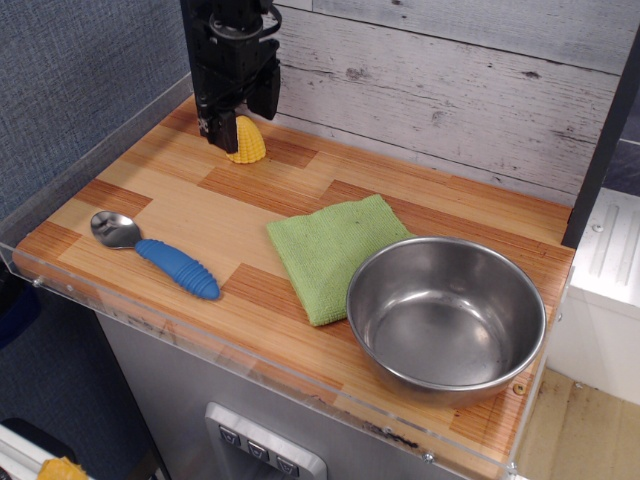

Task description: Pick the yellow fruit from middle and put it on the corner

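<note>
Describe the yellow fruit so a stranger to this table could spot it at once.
Start at the far left corner of the striped wood tabletop, where the grey plank wall meets the blue fabric wall. There the black gripper hangs, and the yellow fruit stands on the wood at its fingertips. It is a small, stubby yellow cone ribbed with kernels, the only yellow thing on the tabletop.

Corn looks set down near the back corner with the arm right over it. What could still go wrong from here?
1. The yellow corn stands upright on its base; the tool sits so close around its tip that a sideways pull-away could tip or drag it.
2. It stands a little out from the corner, so a knock might roll it farther away along the table. Whether the fingers have fully let go is unclear.
</note>
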Action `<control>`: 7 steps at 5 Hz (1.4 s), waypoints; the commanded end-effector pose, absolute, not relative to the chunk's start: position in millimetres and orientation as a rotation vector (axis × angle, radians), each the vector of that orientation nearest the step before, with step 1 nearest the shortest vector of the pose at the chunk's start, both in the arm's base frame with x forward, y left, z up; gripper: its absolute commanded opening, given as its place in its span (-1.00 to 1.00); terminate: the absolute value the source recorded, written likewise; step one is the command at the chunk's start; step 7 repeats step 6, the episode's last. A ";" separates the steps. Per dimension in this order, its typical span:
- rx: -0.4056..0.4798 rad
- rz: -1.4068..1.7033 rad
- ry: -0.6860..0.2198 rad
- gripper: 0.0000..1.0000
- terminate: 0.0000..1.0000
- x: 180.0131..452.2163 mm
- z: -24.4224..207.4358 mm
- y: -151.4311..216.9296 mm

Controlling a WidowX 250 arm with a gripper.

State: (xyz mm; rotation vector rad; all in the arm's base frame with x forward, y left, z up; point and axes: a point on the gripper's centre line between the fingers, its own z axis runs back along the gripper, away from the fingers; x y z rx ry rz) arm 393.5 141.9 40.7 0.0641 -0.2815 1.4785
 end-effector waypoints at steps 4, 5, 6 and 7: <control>-0.075 1.415 -0.453 1.00 -1.00 360.3 143.6 118.1; -0.075 1.415 -0.453 1.00 -1.00 360.3 143.6 118.1; -0.075 1.415 -0.453 1.00 1.00 360.3 143.6 118.1; -0.075 1.415 -0.453 1.00 1.00 360.3 143.6 118.1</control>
